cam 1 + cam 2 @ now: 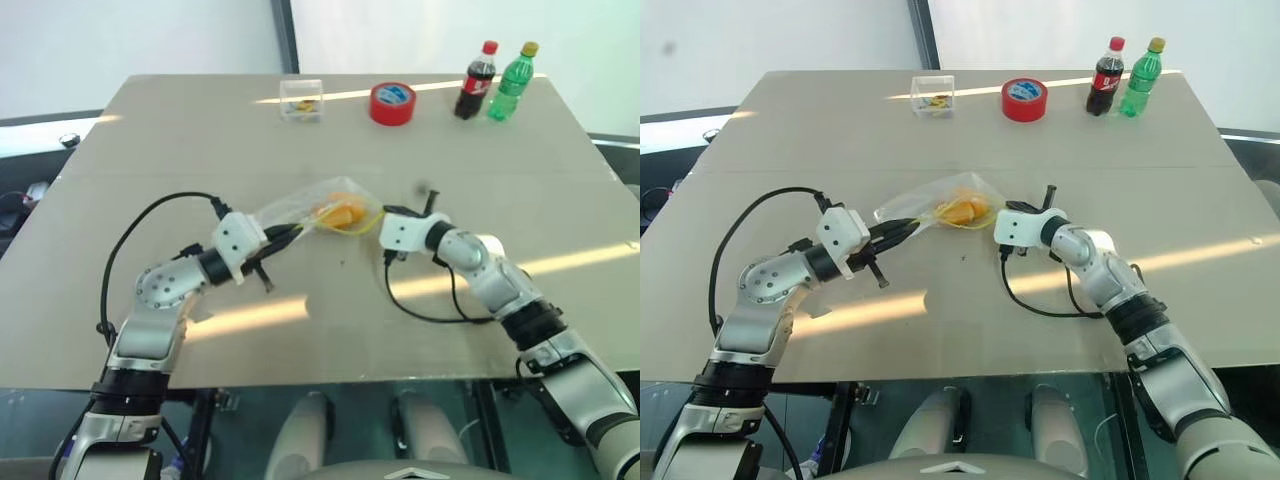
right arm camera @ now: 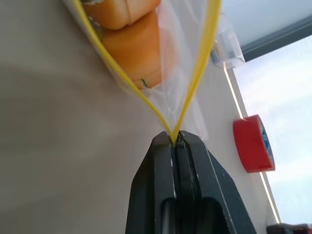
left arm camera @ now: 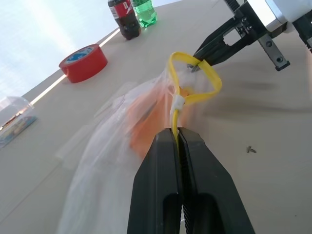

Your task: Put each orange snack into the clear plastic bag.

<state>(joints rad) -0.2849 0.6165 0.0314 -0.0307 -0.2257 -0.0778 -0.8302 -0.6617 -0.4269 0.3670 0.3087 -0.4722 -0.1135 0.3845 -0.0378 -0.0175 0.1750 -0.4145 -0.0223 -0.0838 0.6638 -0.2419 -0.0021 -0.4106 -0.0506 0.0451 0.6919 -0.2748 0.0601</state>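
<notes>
The clear plastic bag (image 1: 305,208) hangs just above the middle of the table (image 1: 150,140), stretched between my two grippers. My left gripper (image 3: 176,134) is shut on the bag's yellow seal strip (image 3: 195,95) at one end. At the strip's other end, where its two sides meet, my right gripper (image 2: 173,139) is also shut. The bag's mouth is pulled into a narrow open loop. Two orange snacks (image 2: 139,53) lie inside the bag, close behind the mouth, and show through the plastic as an orange lump (image 1: 343,215).
Along the far edge of the table stand a small clear box (image 1: 302,100), a red tape roll (image 1: 392,103), a cola bottle (image 1: 477,80) and a green bottle (image 1: 511,82). A tiny screw (image 3: 251,149) lies on the table near the bag. Black cables loop beside both arms.
</notes>
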